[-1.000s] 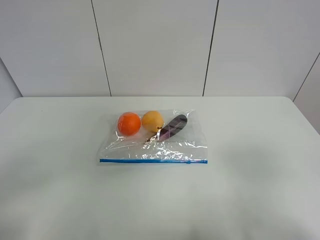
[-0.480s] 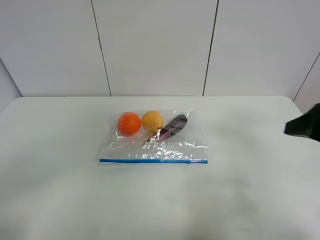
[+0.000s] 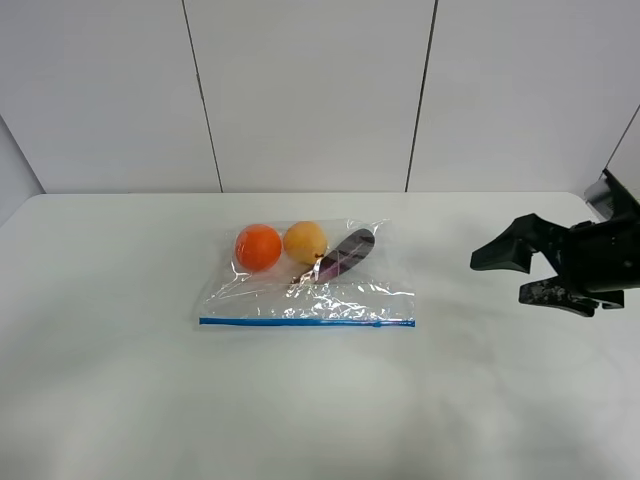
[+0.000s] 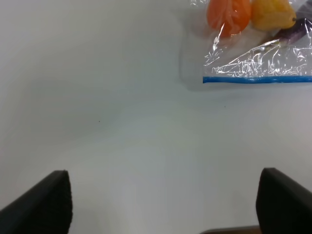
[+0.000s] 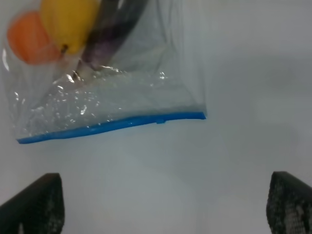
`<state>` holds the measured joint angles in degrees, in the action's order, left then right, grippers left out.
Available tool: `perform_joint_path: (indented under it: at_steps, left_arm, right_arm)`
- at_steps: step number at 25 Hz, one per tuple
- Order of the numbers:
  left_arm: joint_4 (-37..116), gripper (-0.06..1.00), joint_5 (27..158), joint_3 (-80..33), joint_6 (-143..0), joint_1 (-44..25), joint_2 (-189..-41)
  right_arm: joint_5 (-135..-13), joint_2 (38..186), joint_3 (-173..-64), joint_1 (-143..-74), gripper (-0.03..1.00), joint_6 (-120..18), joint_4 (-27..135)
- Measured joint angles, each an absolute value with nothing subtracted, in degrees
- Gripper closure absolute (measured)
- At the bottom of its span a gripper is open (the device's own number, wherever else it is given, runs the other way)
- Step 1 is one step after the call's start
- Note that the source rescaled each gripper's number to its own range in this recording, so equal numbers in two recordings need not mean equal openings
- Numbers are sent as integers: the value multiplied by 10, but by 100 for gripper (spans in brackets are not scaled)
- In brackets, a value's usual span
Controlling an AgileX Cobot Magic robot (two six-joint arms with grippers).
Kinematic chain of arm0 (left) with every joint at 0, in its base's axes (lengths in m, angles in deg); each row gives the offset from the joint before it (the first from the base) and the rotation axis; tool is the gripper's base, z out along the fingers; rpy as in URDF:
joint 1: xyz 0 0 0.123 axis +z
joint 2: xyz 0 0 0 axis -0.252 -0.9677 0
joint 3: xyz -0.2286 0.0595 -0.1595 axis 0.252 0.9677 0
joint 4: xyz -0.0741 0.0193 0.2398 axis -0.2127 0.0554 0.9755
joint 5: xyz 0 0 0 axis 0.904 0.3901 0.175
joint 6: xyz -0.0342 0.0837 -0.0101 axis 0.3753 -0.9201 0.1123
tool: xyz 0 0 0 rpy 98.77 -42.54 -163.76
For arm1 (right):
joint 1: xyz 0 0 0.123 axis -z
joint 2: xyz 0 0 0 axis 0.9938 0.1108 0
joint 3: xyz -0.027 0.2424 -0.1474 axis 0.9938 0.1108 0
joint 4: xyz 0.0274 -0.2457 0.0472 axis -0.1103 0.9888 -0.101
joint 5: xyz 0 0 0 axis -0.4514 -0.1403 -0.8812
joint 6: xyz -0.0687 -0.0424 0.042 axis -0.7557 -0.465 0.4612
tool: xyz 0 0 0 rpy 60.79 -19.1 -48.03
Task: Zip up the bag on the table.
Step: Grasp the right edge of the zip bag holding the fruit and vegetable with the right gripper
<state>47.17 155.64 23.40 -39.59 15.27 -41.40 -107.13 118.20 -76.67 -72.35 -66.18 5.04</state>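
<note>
The clear crinkly bag (image 3: 310, 280) lies flat on the white table (image 3: 120, 380), its blue seal strip (image 3: 305, 322) along the near edge. An orange, a yellow and a purple item show through it. My right gripper (image 3: 520, 275) is open and empty above the table, well to the right of the bag. In the right wrist view the bag (image 5: 112, 92) lies ahead of the open fingertips (image 5: 36, 204). My left gripper (image 4: 163, 200) is open; its arm is out of the exterior view. In the left wrist view the bag's corner (image 4: 258, 63) lies far ahead.
A grey panelled wall (image 3: 310, 90) stands behind the table's far edge. Bare tabletop surrounds the bag on all sides.
My right arm has come in from the right edge and moved left toward the bag. The bag has not moved.
</note>
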Motion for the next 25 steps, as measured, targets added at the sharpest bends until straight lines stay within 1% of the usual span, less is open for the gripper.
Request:
perform_joint_path:
  at_steps: [7, 13, 21, 25]
  left_arm:
    - [472, -6, 1556, 234, -396, 153, -414]
    - [472, -6, 1556, 234, -396, 153, -414]
    - [472, -6, 1556, 234, -396, 153, -414]
    - [472, -6, 1556, 234, -396, 153, -414]
  right_arm:
    - [-1050, 1272, -767, -723, 0, -809, -65]
    - [-1110, 1391, -796, -723, 0, -922, -160]
    - [-1176, 1505, -875, -723, 1, -964, -199]
    - [-1177, 1547, -908, -749, 1, -973, -204]
